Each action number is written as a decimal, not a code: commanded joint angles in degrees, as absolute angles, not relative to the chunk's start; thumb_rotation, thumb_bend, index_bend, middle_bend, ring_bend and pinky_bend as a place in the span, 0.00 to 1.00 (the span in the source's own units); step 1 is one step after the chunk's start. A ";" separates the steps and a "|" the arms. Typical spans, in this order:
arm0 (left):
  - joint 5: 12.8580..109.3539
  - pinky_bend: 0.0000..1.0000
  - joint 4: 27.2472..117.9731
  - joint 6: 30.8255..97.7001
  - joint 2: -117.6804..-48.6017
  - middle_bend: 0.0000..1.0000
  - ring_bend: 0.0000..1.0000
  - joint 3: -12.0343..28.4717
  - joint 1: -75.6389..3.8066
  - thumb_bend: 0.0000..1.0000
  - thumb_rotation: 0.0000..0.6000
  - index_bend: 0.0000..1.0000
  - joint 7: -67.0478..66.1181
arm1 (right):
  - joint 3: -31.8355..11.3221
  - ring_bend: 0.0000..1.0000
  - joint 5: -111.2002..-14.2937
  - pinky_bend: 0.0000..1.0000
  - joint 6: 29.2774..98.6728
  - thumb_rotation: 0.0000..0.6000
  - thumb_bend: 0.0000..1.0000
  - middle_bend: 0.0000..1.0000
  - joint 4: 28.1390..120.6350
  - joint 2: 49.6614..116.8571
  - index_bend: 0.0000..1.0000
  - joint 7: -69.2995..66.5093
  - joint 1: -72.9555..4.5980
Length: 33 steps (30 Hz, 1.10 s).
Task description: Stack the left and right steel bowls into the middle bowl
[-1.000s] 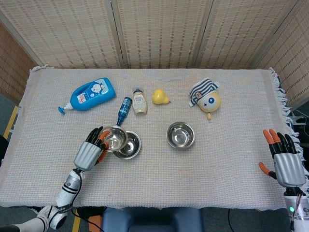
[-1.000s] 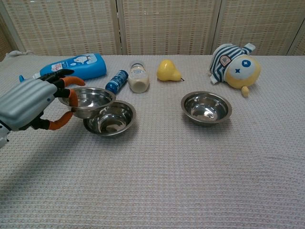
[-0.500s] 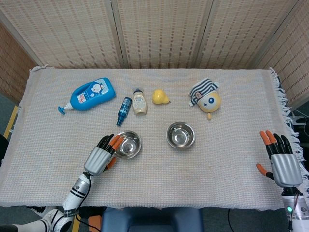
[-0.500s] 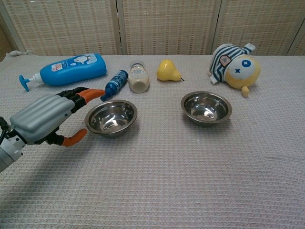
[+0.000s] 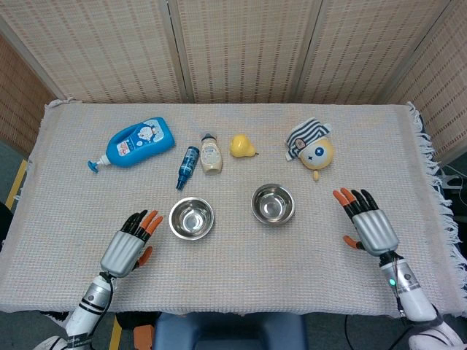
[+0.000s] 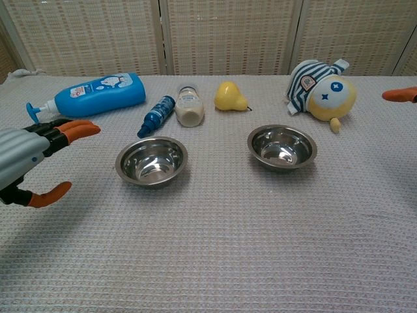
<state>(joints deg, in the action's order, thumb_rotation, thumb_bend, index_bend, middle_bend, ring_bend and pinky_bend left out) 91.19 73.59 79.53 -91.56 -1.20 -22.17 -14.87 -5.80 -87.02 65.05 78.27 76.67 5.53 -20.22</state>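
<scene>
One steel bowl [image 5: 192,218] [image 6: 151,160] sits left of the table's centre, with the carried bowl nested inside it so the two look like one. A second steel bowl [image 5: 273,203] [image 6: 282,146] sits alone to its right. My left hand [image 5: 130,248] [image 6: 26,160] hovers open, a short way left of the nested bowls and touching nothing. My right hand [image 5: 368,226] is open over the cloth, right of the lone bowl and well apart from it. In the chest view only an orange fingertip [image 6: 399,95] of it shows at the right edge.
Along the far side lie a blue pump bottle [image 5: 135,142] [image 6: 98,93], a small blue bottle [image 5: 187,166] [image 6: 155,115], a cream bottle [image 5: 211,154] [image 6: 189,106], a yellow pear [image 5: 242,146] [image 6: 229,96] and a striped plush toy [image 5: 312,149] [image 6: 322,88].
My left hand set its bowl into the other bowl, let go and drew back to the left. My right hand moved in from the table's right edge toward the lone bowl.
</scene>
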 commanded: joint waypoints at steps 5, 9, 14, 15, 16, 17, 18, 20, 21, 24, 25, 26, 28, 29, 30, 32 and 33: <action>87.27 0.13 73.15 82.09 -88.71 0.00 0.00 0.41 -18.76 0.44 1.00 0.00 -13.88 | -6.62 0.00 -88.32 0.00 54.55 1.00 0.11 0.00 66.28 88.02 0.07 -0.34 -31.33; 86.12 0.13 73.13 83.00 -87.14 0.00 0.00 1.26 -17.56 0.44 1.00 0.00 -12.93 | -5.77 0.00 -90.66 0.00 55.53 1.00 0.13 0.00 61.20 92.65 0.15 -4.46 -33.67; 85.54 0.13 73.27 84.03 -85.78 0.00 0.00 1.95 -16.43 0.44 1.00 0.00 -11.48 | -4.65 0.00 -92.23 0.00 55.92 1.00 0.17 0.00 56.83 96.92 0.27 -6.97 -35.86; 85.55 0.13 73.27 84.17 -85.60 0.00 0.00 2.02 -16.28 0.44 1.00 0.00 -11.23 | -4.49 0.00 -92.49 0.00 56.04 1.00 0.18 0.00 56.04 97.63 0.29 -7.16 -36.22; 85.57 0.13 73.26 84.32 -85.43 0.00 0.00 2.11 -16.15 0.44 1.00 0.00 -11.02 | -4.37 0.00 -92.69 0.00 56.28 1.00 0.19 0.00 55.22 98.36 0.33 -7.37 -36.52; 85.63 0.13 73.30 84.56 -85.23 0.00 0.00 2.23 -16.00 0.44 1.00 0.00 -10.80 | -4.31 0.00 -92.87 0.00 56.74 1.00 0.21 0.00 54.12 99.37 0.39 -7.65 -36.83; 85.72 0.13 73.34 84.75 -85.07 0.00 0.00 2.31 -15.89 0.44 1.00 0.00 -10.66 | -4.33 0.00 -92.95 0.00 57.20 1.00 0.23 0.00 53.25 100.13 0.42 -7.77 -37.01; 85.93 0.13 73.45 85.11 -84.75 0.00 0.00 2.42 -15.69 0.44 1.00 0.00 -10.40 | -4.51 0.00 -92.99 0.00 58.46 1.00 0.28 0.00 51.50 101.67 0.53 -7.85 -37.19; 86.04 0.13 73.54 85.30 -84.53 0.00 0.00 2.48 -15.56 0.44 1.00 0.00 -10.24 | -4.65 0.00 -92.95 0.00 59.31 1.00 0.30 0.01 50.48 102.59 0.58 -7.97 -37.24; 86.09 0.13 73.68 85.61 -84.07 0.00 0.00 2.69 -15.23 0.44 1.00 0.00 -9.84 | -4.88 0.00 -92.87 0.00 61.16 1.00 0.36 0.05 48.87 104.14 0.69 -8.19 -37.36; 86.06 0.13 73.73 85.64 -83.93 0.00 0.00 2.73 -15.12 0.44 1.00 0.00 -9.68 | -4.81 0.00 -93.01 0.00 61.71 1.00 0.38 0.06 48.78 104.31 0.71 -8.23 -37.40; 86.05 0.13 73.79 85.67 -83.81 0.00 0.00 2.76 -15.02 0.44 1.00 0.00 -9.51 | -4.65 0.00 -93.31 0.00 62.38 1.00 0.39 0.07 48.89 104.32 0.73 -8.30 -37.44; 86.06 0.13 73.83 85.79 -83.57 0.00 0.00 2.82 -14.77 0.44 1.00 0.00 -9.15 | -4.32 0.00 -94.15 0.00 64.29 1.00 0.39 0.07 49.57 104.10 0.73 -8.24 -37.47; 86.08 0.13 73.84 85.86 -83.50 0.00 0.00 2.86 -14.68 0.44 1.00 0.00 -9.05 | -4.22 0.00 -94.47 0.00 65.04 1.00 0.39 0.07 50.07 103.95 0.73 -8.14 -37.49; 86.11 0.13 73.85 85.94 -83.44 0.00 0.00 2.92 -14.58 0.44 1.00 0.00 -8.91 | -4.07 0.00 -94.86 0.00 65.87 1.00 0.39 0.07 51.01 103.65 0.73 -8.03 -37.56; 86.07 0.13 73.93 86.16 -83.30 0.00 0.00 3.09 -14.35 0.44 1.00 0.00 -8.53 | -3.77 0.00 -95.60 0.00 66.74 1.00 0.39 0.07 53.00 103.12 0.72 -7.83 -37.95; 85.98 0.13 73.96 86.22 -83.24 0.00 0.00 3.20 -14.25 0.44 1.00 0.00 -8.35 | -3.61 0.00 -96.00 0.00 66.80 1.00 0.39 0.07 53.81 102.92 0.71 -7.54 -38.31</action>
